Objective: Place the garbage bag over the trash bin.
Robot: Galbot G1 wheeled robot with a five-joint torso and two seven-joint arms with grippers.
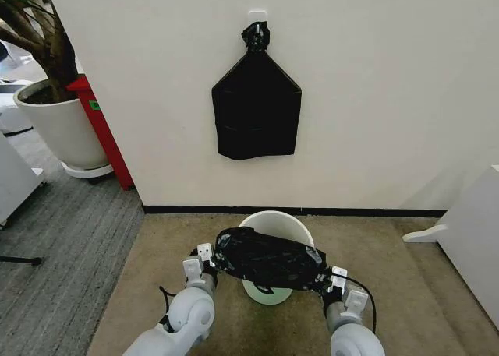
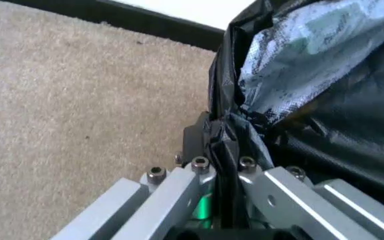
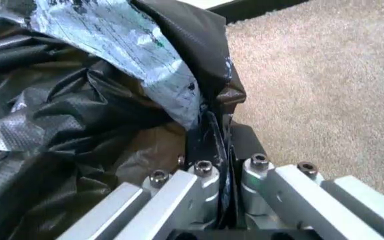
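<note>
Both grippers, left (image 1: 204, 264) and right (image 1: 337, 280), pinch the bag (image 1: 269, 258) tight at its two ends. It hangs stretched above the bin (image 1: 274, 225) on the carpet by the wall. I think the bag is not over the rim yet.

The head camera is looking forward and down from above at the wall (image 1: 374, 99), carpet (image 1: 148, 294) and both forearms. Each wrist camera is peering along its own closed fingers (image 2: 199, 185) (image 3: 205, 185) from very near, facing carpet. All three views are sharing the garbage bag (image 1: 269, 259) (image 2: 325, 100) (image 3: 78, 110).
</note>
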